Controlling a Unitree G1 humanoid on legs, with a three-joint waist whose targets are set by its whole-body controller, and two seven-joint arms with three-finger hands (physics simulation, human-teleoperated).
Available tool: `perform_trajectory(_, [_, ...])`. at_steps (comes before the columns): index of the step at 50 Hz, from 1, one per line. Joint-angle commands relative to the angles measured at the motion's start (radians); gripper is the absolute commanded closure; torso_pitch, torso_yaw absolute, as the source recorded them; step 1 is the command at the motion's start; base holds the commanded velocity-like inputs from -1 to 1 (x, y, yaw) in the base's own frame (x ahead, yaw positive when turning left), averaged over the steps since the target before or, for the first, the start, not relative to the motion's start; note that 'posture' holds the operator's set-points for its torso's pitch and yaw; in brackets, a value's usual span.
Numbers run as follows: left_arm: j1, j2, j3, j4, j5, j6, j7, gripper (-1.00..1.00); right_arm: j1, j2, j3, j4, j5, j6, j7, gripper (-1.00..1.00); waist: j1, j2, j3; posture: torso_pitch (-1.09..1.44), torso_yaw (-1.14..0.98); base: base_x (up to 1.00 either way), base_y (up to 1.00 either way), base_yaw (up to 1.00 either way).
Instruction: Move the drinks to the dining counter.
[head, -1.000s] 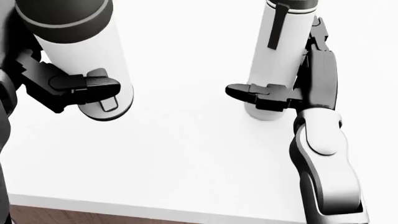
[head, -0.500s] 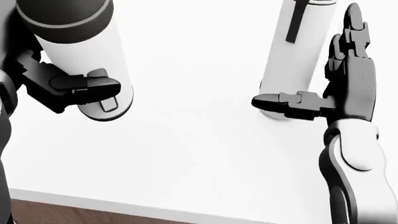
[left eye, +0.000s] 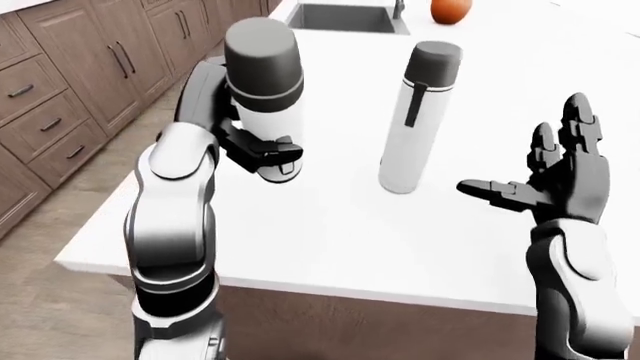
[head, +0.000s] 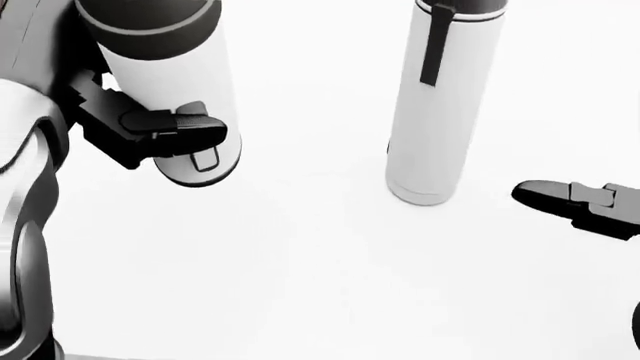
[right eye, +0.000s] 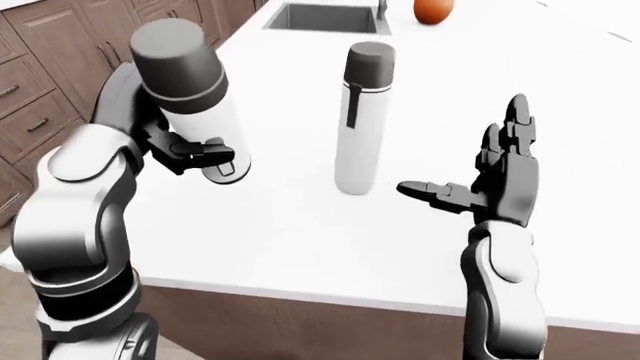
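Note:
A wide white flask (left eye: 262, 97) with a dark grey cap hangs tilted above the white counter (left eye: 330, 232), and my left hand (left eye: 264, 153) is shut round its lower body. A slim white flask (left eye: 418, 124) with a grey cap and a dark strap stands upright on the counter, free of both hands. To its right my right hand (left eye: 525, 161) is open, fingers spread upward and thumb pointing at the slim flask across a clear gap. In the head view only that thumb (head: 578, 204) shows, right of the slim flask (head: 440, 105).
A sink (left eye: 350, 16) is set into the counter at the top of the left-eye view, with an orange fruit (left eye: 452, 9) beside it. Wooden drawer cabinets (left eye: 60, 97) line the left across a wood floor. The counter's near edge runs along the bottom.
My right hand has let go of the slim flask, opened, and drawn back to the right. The slim flask stays standing. The left hand still holds the wide flask; the view shifted slightly.

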Motion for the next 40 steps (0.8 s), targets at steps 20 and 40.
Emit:
perform_trajectory(20, [-0.082, -0.096, -0.031, 0.299, -0.007, -0.276, 0.118, 1.00, 0.033, -0.009, -0.070, -0.185, 0.059, 0.055, 0.007, -1.00, -0.001, -0.016, -0.018, 0.00, 0.00, 0.00, 0.00, 0.00])
perform_trajectory(40, [-0.033, -0.136, -0.047, 0.447, 0.010, -0.411, 0.163, 1.00, 0.042, 0.011, -0.046, -0.172, 0.039, 0.026, 0.011, -1.00, -0.001, -0.015, -0.026, 0.00, 0.00, 0.00, 0.00, 0.00])
